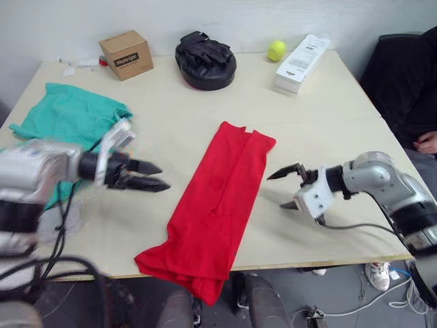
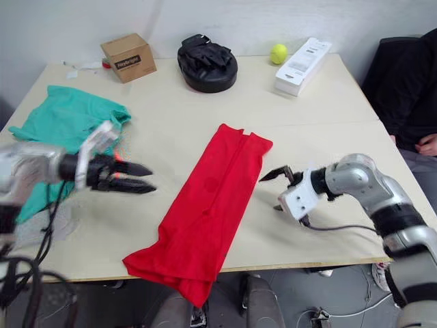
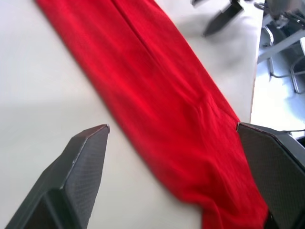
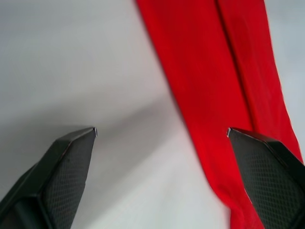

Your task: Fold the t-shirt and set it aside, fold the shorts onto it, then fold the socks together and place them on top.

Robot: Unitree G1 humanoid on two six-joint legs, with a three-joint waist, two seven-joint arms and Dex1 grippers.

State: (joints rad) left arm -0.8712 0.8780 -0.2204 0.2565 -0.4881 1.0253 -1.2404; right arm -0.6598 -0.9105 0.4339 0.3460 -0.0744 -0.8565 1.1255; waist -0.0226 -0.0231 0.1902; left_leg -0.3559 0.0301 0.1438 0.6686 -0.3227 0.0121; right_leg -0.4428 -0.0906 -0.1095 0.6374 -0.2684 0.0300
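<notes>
We see the t-shirt (image 1: pixel 218 205) folded lengthwise into a long red strip, lying diagonally mid-surface, near end hanging over the front edge of the surface (image 1: pixel 321 123). A lengthwise fold seam runs along the strip.

Left end effector (image 1: pixel 158 176): fingers spread, holding nothing, hovering just left of the strip, pointed at it. In its wrist view both fingertips (image 3: pixel 90 148) frame the red cloth without touching it.

Right end effector (image 1: pixel 287 189): fingers spread, empty, just right of the strip's far half, apart from the fabric. In the right wrist view one fingertip sits over bare surface, the other over the shirt's edge; we can't tell whether there is contact.

The shorts (image 1: pixel 68 116) lie crumpled at the surface's far left, well apart from the shirt, partly behind the left arm.

Along the back edge: a cardboard box (image 1: pixel 125 55), a black padded mitt (image 1: pixel 205 60), a yellow-green tennis ball (image 1: pixel 276 50), and a white flat box (image 1: pixel 302 61). A person in dark clothing (image 1: pixel 410 82) sits at the right side, one hand (image 1: pixel 427 142) visible.
</notes>
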